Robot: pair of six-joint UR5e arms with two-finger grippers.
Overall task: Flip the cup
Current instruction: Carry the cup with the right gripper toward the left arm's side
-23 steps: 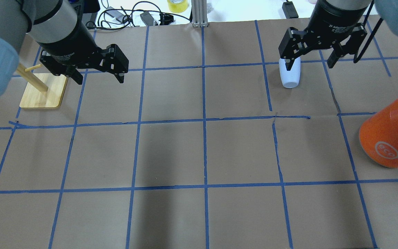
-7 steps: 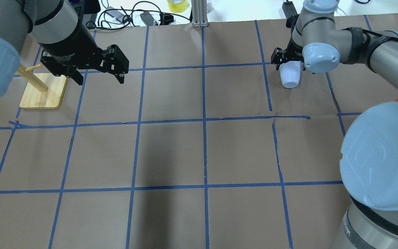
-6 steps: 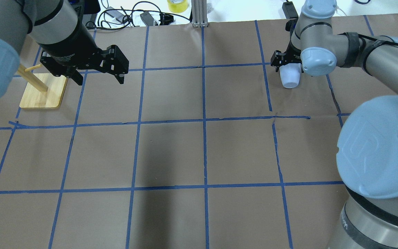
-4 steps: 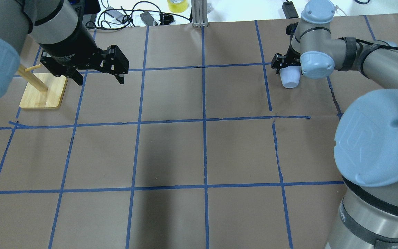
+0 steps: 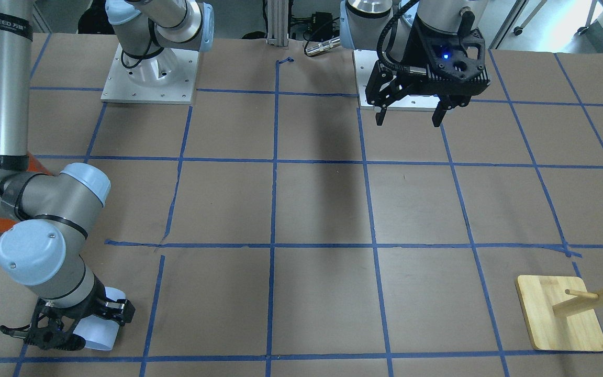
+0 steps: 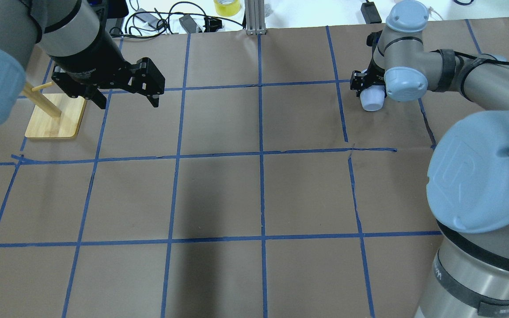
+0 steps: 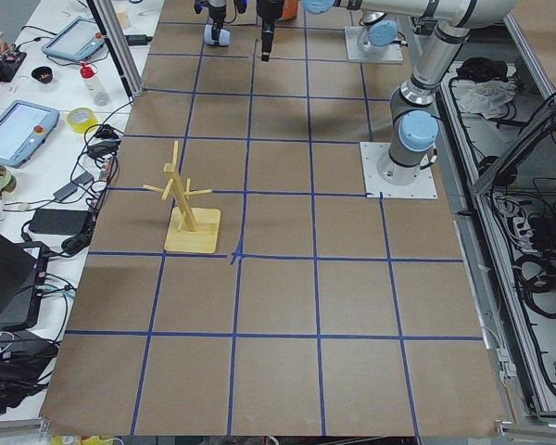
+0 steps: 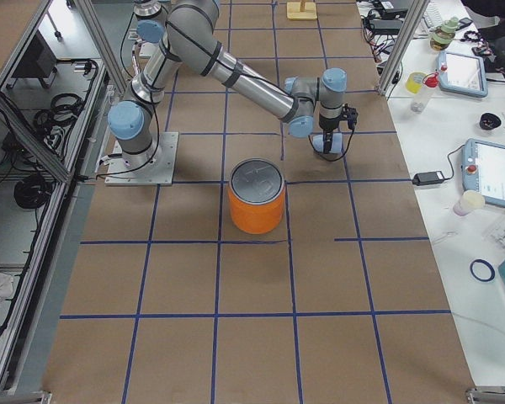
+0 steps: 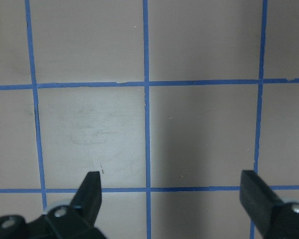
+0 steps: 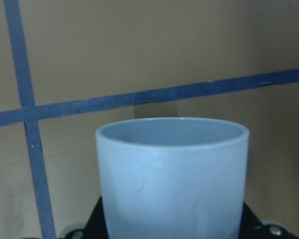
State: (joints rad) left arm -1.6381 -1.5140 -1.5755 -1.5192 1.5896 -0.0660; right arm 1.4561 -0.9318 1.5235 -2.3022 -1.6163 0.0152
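The cup is a small pale blue-white tumbler at the far right of the table. It sits between the fingers of my right gripper, which reaches straight down from above and is shut on it. In the front-facing view the cup tilts, its rim toward the table's near edge. The right wrist view shows the cup close up, rim pointing away and bluish inside just visible, and the fingers are hidden behind it. My left gripper is open and empty, hanging above the table on the far left.
A large orange can with a silver top stands close to the right arm; the arm's elbow hides it in the overhead view. A wooden peg stand is at the far left, beside the left gripper. Cables and tape lie beyond the table's far edge.
The right arm has moved across and down to the cup, its gripper still pointing down. Its gripper is now round the cup, which has tipped slightly. The left arm has not moved.
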